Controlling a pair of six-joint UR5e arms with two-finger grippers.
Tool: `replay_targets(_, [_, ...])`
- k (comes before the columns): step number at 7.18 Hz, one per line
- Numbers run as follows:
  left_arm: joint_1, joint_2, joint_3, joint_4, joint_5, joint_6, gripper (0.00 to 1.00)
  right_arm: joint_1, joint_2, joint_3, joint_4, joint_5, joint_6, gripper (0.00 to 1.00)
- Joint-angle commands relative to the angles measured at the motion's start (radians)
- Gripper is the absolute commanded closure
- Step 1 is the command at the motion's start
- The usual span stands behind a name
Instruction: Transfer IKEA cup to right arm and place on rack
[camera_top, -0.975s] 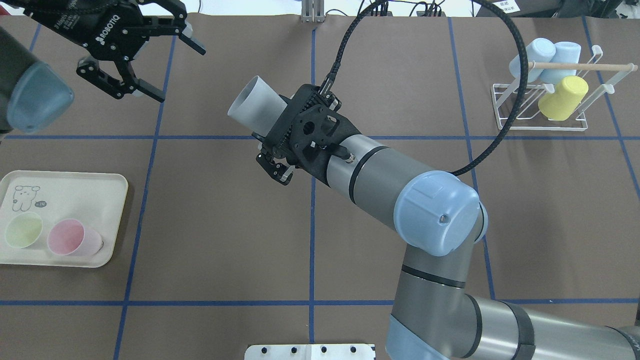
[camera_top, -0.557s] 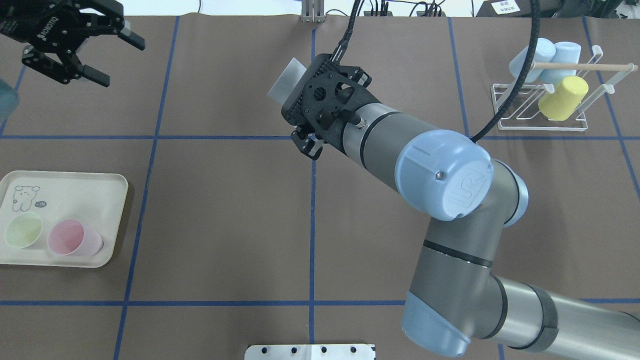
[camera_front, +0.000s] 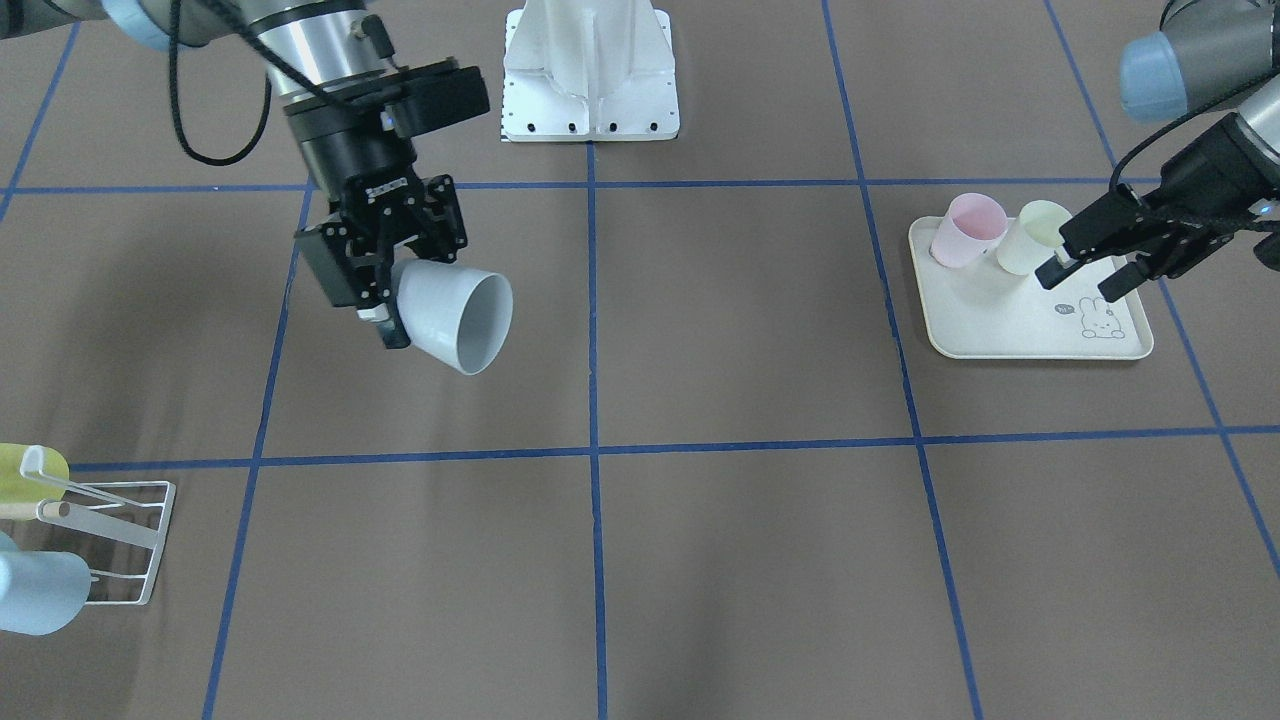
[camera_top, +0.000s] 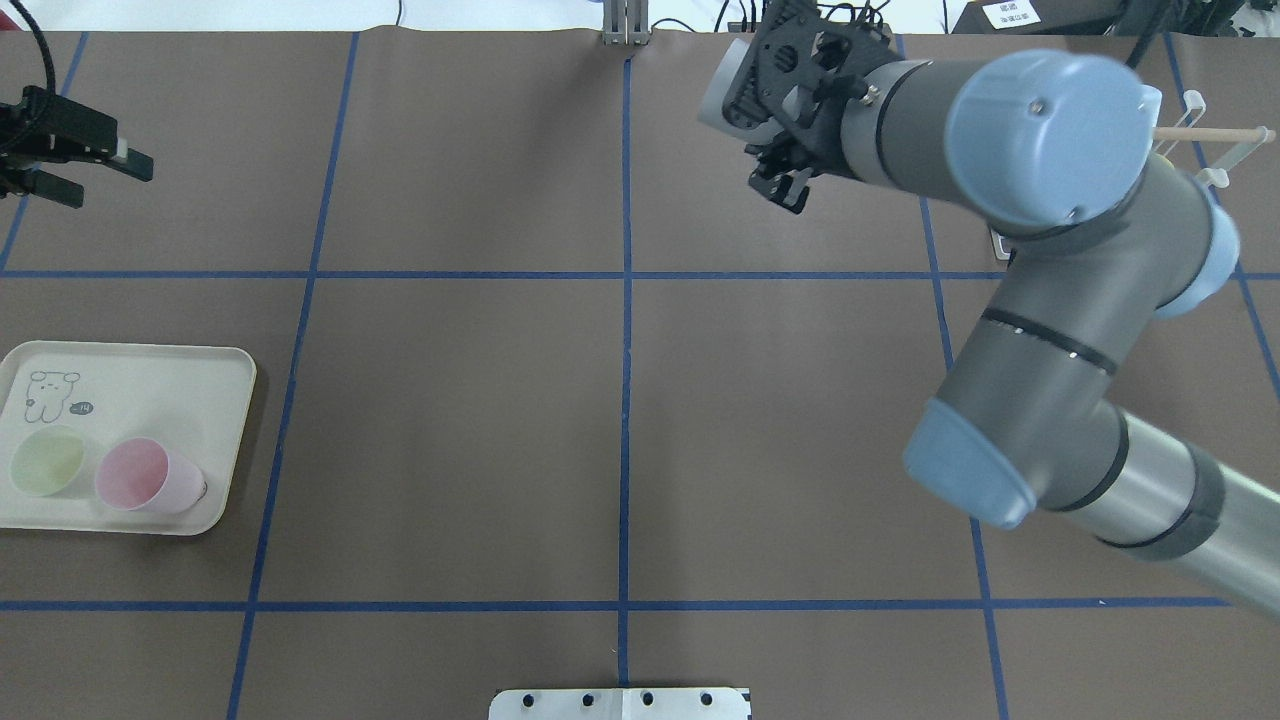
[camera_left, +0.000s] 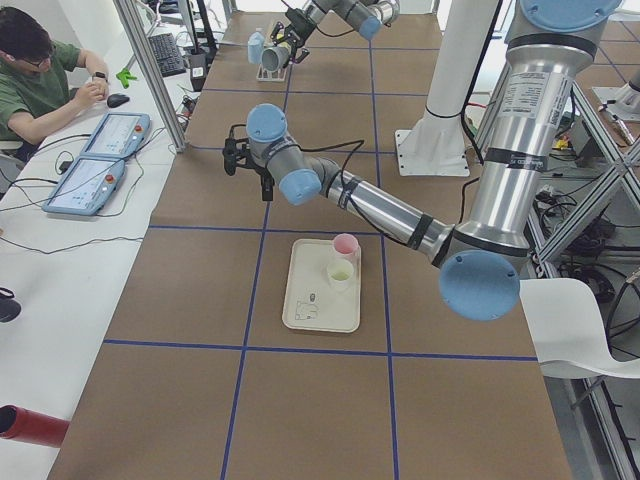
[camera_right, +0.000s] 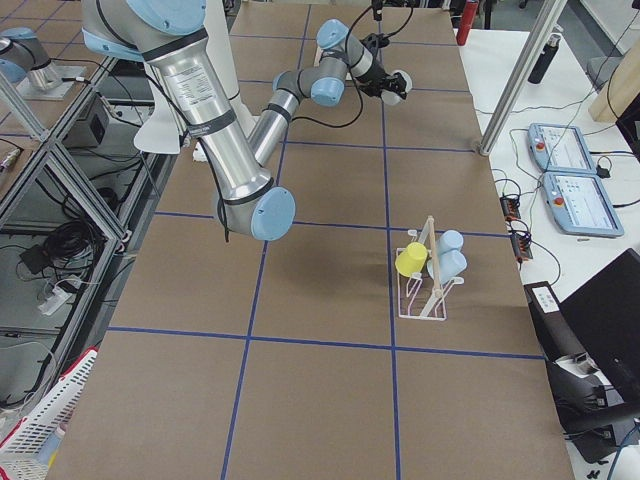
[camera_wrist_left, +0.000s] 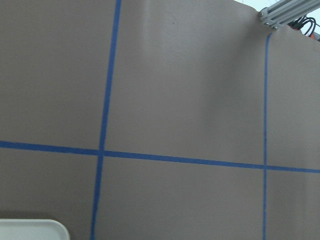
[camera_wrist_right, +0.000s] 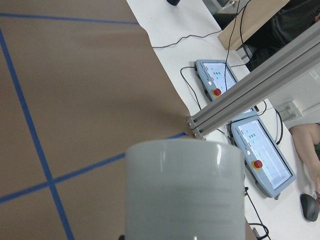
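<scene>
My right gripper (camera_front: 408, 288) is shut on a pale grey cup (camera_front: 458, 312) and holds it on its side above the table, mouth away from the wrist. In the overhead view the right gripper (camera_top: 765, 125) and the cup (camera_top: 716, 92) are at the far edge, right of centre. The cup fills the bottom centre of the right wrist view (camera_wrist_right: 184, 192). The white wire rack (camera_front: 115, 540) stands further right, and my right arm hides most of it in the overhead view, leaving only its wooden rod (camera_top: 1215, 132). My left gripper (camera_top: 112, 180) is open and empty at the far left.
The rack (camera_right: 425, 285) holds a yellow cup (camera_right: 410, 260) and two light-blue cups (camera_right: 447, 252). A cream tray (camera_top: 150, 375) at the left holds a pink cup (camera_top: 140, 475) and a green cup (camera_top: 45, 460). An operator sits beyond the table's far edge.
My right arm has swung to the right and toward the far edge with the cup in it, closer to the rack. My left gripper has drawn back to the left, open and empty.
</scene>
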Motion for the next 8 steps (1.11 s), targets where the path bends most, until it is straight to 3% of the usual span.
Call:
replay_targets(1, [-0.046, 0.084, 0.005, 0.002, 0.002, 0.178, 0.0, 0.16, -0.102, 0.022, -0.078, 0.07, -0.286, 0.74])
replay_targets(6, [-0.051, 0.096, 0.009, -0.001, -0.013, 0.189, 0.0, 0.444, -0.375, 0.017, -0.076, 0.033, -1.225, 0.76])
replay_targets(8, [-0.051, 0.098, 0.008, -0.001, -0.015, 0.189, 0.0, 0.449, -0.426, -0.009, -0.076, -0.19, -1.466, 0.75])
